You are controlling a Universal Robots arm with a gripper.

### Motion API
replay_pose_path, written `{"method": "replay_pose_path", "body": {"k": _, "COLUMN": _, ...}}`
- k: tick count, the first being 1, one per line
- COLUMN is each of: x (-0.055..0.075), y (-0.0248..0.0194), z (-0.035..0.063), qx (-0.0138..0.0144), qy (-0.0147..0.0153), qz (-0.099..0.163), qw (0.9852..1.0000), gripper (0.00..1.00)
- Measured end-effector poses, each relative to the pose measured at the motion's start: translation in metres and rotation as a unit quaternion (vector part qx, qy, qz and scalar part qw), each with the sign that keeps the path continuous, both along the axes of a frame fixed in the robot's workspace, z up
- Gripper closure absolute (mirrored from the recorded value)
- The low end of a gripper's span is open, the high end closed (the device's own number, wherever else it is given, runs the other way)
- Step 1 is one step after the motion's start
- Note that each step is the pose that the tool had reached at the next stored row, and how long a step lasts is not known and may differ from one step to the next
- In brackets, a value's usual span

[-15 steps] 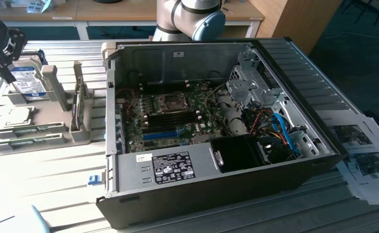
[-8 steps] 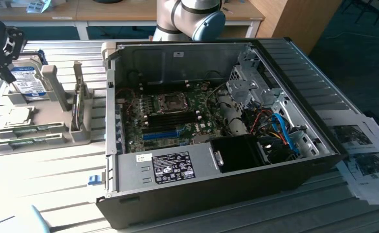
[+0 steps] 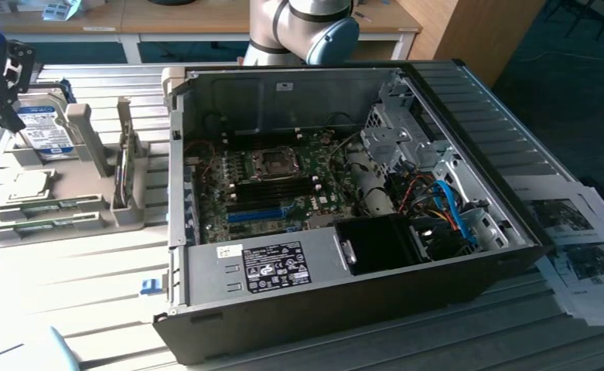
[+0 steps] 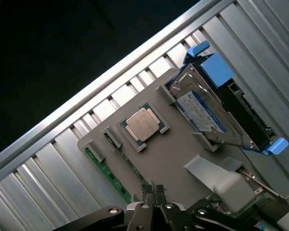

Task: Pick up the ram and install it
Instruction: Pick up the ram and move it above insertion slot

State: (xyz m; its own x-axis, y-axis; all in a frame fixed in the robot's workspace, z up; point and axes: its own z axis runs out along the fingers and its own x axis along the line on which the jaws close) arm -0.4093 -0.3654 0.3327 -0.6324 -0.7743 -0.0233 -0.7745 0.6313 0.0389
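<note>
The ram (image 4: 107, 174) is a thin green stick lying in a slot along the edge of a grey holder (image 4: 178, 154). In the exterior view the ram (image 3: 52, 206) lies low on the holder (image 3: 75, 178), at that view's left, with a second green stick (image 3: 46, 226) just in front of it. My gripper (image 4: 154, 188) is shut with nothing between its fingers and hovers above the holder close to one end of the ram. From the exterior view, the gripper (image 3: 15, 122) hangs over the holder near the hard drive (image 3: 46, 130).
An open computer case (image 3: 508, 255) lies on the slatted metal table, its motherboard (image 3: 271, 185) exposed. The holder also carries a processor chip (image 4: 142, 124) and a blue-labelled hard drive (image 4: 207, 113). Printed sheets (image 3: 585, 255) lie at the exterior view's right.
</note>
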Motion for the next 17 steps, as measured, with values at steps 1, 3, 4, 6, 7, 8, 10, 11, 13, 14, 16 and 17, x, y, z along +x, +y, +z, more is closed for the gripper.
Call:
{"method": "replay_pose_path", "body": {"k": 1, "x": 0.0000, "y": 0.0000, "z": 0.0000, "qx": 0.0000, "qy": 0.0000, "qz": 0.007, "qw": 1.0000, "gripper": 0.90}}
{"method": "replay_pose_path", "body": {"k": 3, "x": 0.0000, "y": 0.0000, "z": 0.0000, "qx": 0.0000, "qy": 0.0000, "qz": 0.023, "qw": 0.9997, "gripper": 0.90}}
{"method": "replay_pose_path", "body": {"k": 4, "x": 0.0000, "y": 0.0000, "z": 0.0000, "qx": 0.0000, "qy": 0.0000, "qz": 0.032, "qw": 0.9995, "gripper": 0.90}}
{"method": "replay_pose_path", "body": {"k": 6, "x": 0.0000, "y": 0.0000, "z": 0.0000, "qx": 0.0000, "qy": -0.0003, "qz": 0.047, "qw": 0.9989, "gripper": 0.90}}
{"method": "replay_pose_path", "body": {"k": 7, "x": 0.0000, "y": 0.0000, "z": 0.0000, "qx": 0.0000, "qy": -0.0008, "qz": 0.053, "qw": 0.9986, "gripper": 0.90}}
{"method": "replay_pose_path", "body": {"k": 8, "x": 0.0001, "y": 0.0000, "z": 0.0000, "qx": 0.0001, "qy": -0.0014, "qz": 0.059, "qw": 0.9983, "gripper": 0.90}}
{"method": "replay_pose_path", "body": {"k": 10, "x": 0.0001, "y": -0.0001, "z": 0.0001, "qx": 0.0004, "qy": -0.0031, "qz": 0.068, "qw": 0.9977, "gripper": 0.90}}
{"method": "replay_pose_path", "body": {"k": 11, "x": 0.0000, "y": -0.0002, "z": 0.0000, "qx": 0.0007, "qy": -0.0040, "qz": 0.071, "qw": 0.9975, "gripper": 0.90}}
{"method": "replay_pose_path", "body": {"k": 13, "x": 0.0000, "y": -0.0004, "z": 0.0000, "qx": 0.0015, "qy": -0.0058, "qz": 0.076, "qw": 0.9971, "gripper": 0.90}}
{"method": "replay_pose_path", "body": {"k": 14, "x": 0.0000, "y": -0.0005, "z": 0.0001, "qx": 0.0019, "qy": -0.0065, "qz": 0.078, "qw": 0.9970, "gripper": 0.90}}
{"method": "replay_pose_path", "body": {"k": 16, "x": 0.0000, "y": -0.0007, "z": 0.0001, "qx": 0.0029, "qy": -0.0080, "qz": 0.080, "qw": 0.9967, "gripper": 0.90}}
{"method": "replay_pose_path", "body": {"k": 17, "x": 0.0000, "y": -0.0008, "z": 0.0001, "qx": 0.0035, "qy": -0.0086, "qz": 0.082, "qw": 0.9966, "gripper": 0.90}}
